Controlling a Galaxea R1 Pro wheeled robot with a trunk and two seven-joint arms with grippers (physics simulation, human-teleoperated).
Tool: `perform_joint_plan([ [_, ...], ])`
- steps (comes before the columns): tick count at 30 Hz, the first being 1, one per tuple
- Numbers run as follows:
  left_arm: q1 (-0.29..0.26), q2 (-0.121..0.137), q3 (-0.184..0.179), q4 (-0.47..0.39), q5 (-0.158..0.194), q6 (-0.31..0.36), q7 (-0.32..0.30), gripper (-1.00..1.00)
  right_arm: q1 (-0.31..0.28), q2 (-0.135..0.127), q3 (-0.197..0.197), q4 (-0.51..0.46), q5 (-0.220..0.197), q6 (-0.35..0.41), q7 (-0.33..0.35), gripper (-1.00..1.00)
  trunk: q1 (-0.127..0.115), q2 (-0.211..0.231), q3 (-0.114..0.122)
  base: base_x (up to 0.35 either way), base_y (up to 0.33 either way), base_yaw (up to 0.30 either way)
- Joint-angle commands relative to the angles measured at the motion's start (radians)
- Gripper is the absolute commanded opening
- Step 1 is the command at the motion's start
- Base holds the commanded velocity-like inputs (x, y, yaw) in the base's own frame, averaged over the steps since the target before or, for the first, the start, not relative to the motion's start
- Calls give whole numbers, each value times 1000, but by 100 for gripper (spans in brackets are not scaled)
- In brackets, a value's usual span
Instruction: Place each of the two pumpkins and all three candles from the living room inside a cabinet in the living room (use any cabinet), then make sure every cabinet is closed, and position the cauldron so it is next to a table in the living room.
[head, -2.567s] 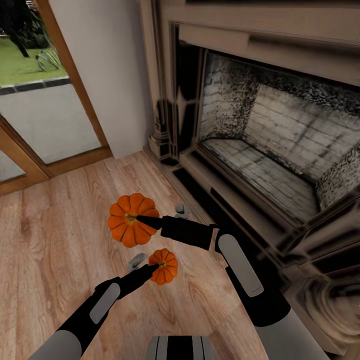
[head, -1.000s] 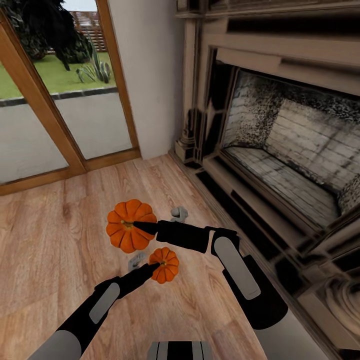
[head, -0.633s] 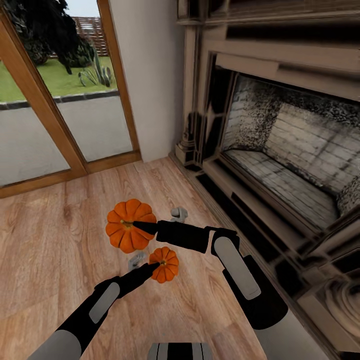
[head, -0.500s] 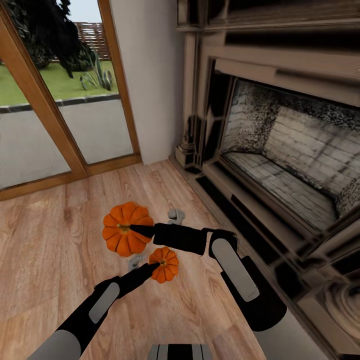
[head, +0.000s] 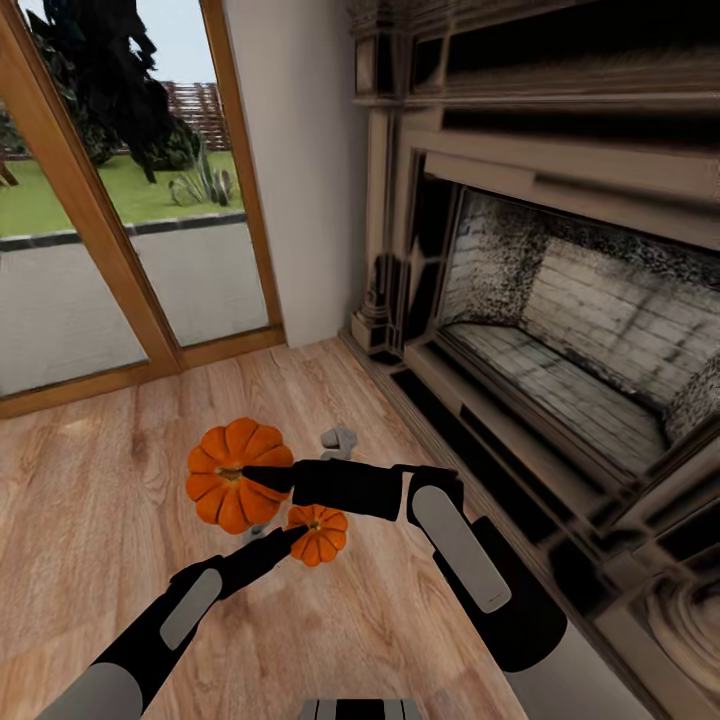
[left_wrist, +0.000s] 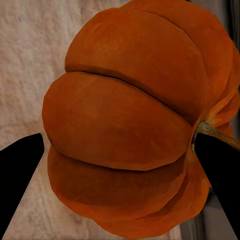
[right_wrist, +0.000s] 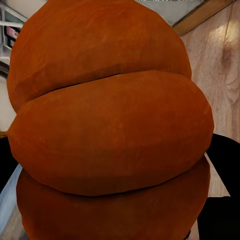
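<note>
Pumpkins (head: 232, 474) (head: 318, 533) sit clamped in right tool (head: 250, 478) and left tool (head: 293, 538).

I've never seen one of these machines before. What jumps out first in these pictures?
Two bright orange pumpkins stand out against the wood floor: the larger pumpkin held in the right gripper, the smaller pumpkin in the left gripper, both out in front of the robot. To the right looms a big dark fireplace with a pale brick interior, and to the left a wood-framed glass door looks onto a green garden.
</note>
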Motion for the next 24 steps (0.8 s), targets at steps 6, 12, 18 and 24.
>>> perform_joint_plan([
  [6, 2, 7, -1, 0, 3, 3, -26, -100, 0, -1, 0, 1, 7, 4, 3, -100, -3, 1, 23, 0, 0, 0],
  [12, 4, 24, 2, 0, 5, 4, -34, -100, -1, -1, 0, 1, 7, 4, 2, -100, -6, 3, 46, 0, 0, 0],
  [18, 6, 32, 4, 0, 5, 3, -35, -100, 0, -1, 1, 0, 6, 4, 2, -100, -8, 4, 69, 0, 0, 0],
  [24, 6, 32, 5, 0, 5, 2, -35, -100, -1, -1, 1, 0, 7, 4, 2, -100, -11, 5, 92, 0, 0, 0],
])
